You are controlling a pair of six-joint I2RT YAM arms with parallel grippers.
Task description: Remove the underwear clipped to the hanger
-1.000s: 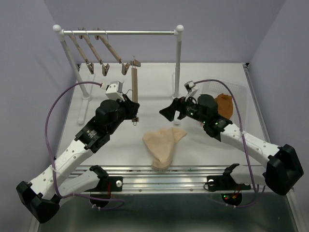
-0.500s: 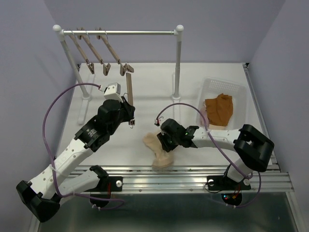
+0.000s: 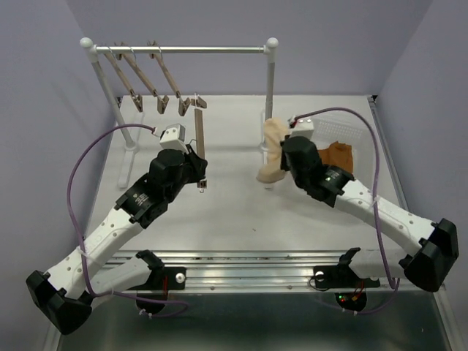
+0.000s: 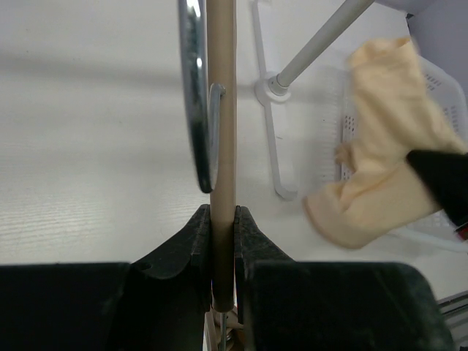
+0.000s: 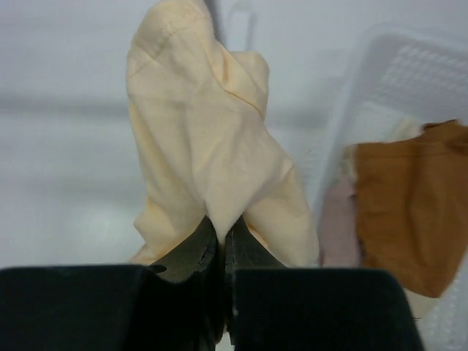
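Left end effector (image 4: 222, 238): I see it clamped on the wooden hanger (image 4: 221, 110), with both fingers pressed flat against the bar.
Hanger: it is off the rail, at about 10 o'clock from the middle of the worktop (image 3: 219, 219), with its bar pointing toward 12 o'clock.
Metal loop (image 4: 191, 95): in my left wrist view it runs along the 9 o'clock side of the bar, close against it.
Right end effector (image 5: 221, 245): I see the fingers drawn together on the beige briefs (image 5: 205, 131), pinching a fold of the cloth.
Beige briefs: they are bunched and hang from those fingers at about 1 o'clock from the worktop's middle. In my overhead view they sit in front of the rack's right post (image 3: 270, 88). I cannot tell whether the lowest end touches the surface.
Basket (image 3: 355, 131): white plastic, at 2 o'clock, just beside the beige briefs on their 3 o'clock side.
Rust-brown briefs (image 3: 338, 157): they lie inside the basket.
Pink briefs (image 5: 336, 227): also in the basket, touching the 9 o'clock edge of the rust-brown pair, with only a strip showing.
Rack (image 3: 197, 50): it stands at the far side, from 11 to 12 o'clock.
Spare hangers (image 3: 139, 77): three wooden ones hang tilted on the rail, toward its 9 o'clock end.
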